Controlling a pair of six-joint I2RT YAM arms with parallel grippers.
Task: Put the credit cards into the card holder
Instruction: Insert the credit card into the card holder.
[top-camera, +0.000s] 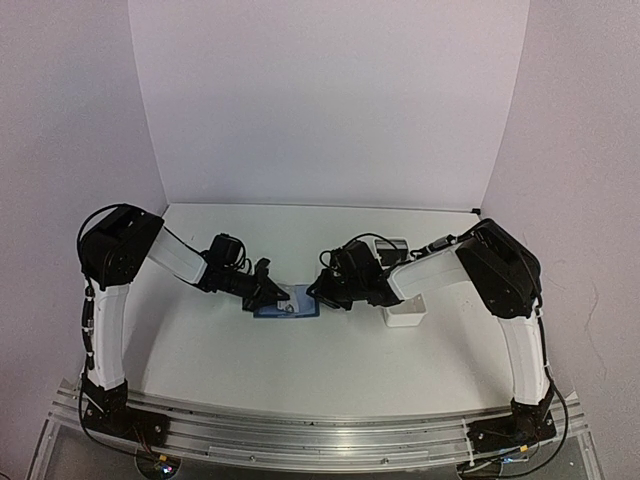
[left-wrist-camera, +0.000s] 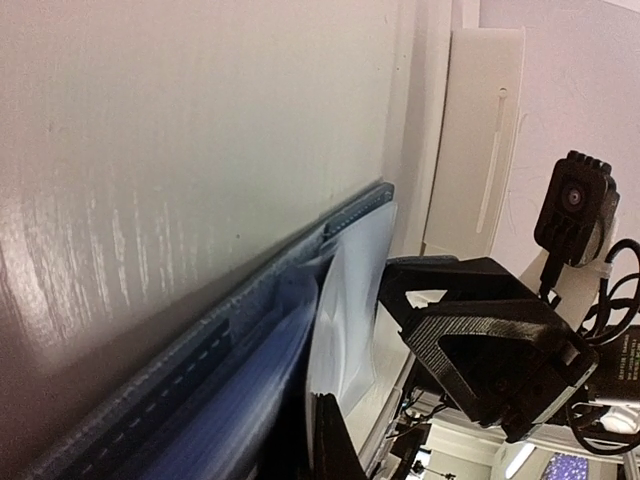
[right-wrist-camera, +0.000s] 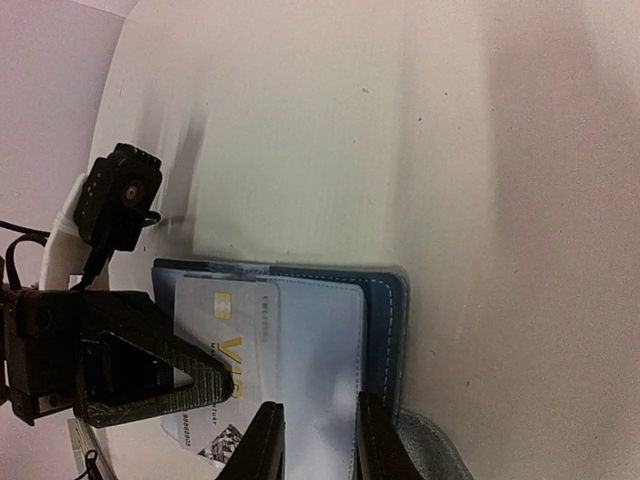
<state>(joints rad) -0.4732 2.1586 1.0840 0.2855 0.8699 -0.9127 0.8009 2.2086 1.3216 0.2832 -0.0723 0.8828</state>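
Nearest, at the bottom centre of the right wrist view, the right gripper (right-wrist-camera: 318, 425) shows two dark fingers a narrow gap apart. They are poised over the pale inner leaf of the card holder (right-wrist-camera: 385, 330); whether they press on it cannot be told. The holder lies open and flat on the table (right-wrist-camera: 420, 130) in the lower middle of the frame — a dark blue stitched cover outside, a lighter and smoother blue within, and a greyish strap curling off at the bottom right. It looks soft and floppy, likely to fold shut unless a leaf is pinned down.

Just left, one credit card (right-wrist-camera: 235, 335) overlaps the holder's left part — whitish-grey and thin, with a gold chip and "VIP" lettering. It should be light, stiff and slick, so it is best pinched by a short edge and slid in flat. The left gripper (right-wrist-camera: 150, 375), matte black plastic, sits at the lower left against the card's outer edge. Its jaws are hidden, but they are shut, and may hold a thin thing.

Farthest, right of centre in the top view, stands a white tray (top-camera: 405, 312).
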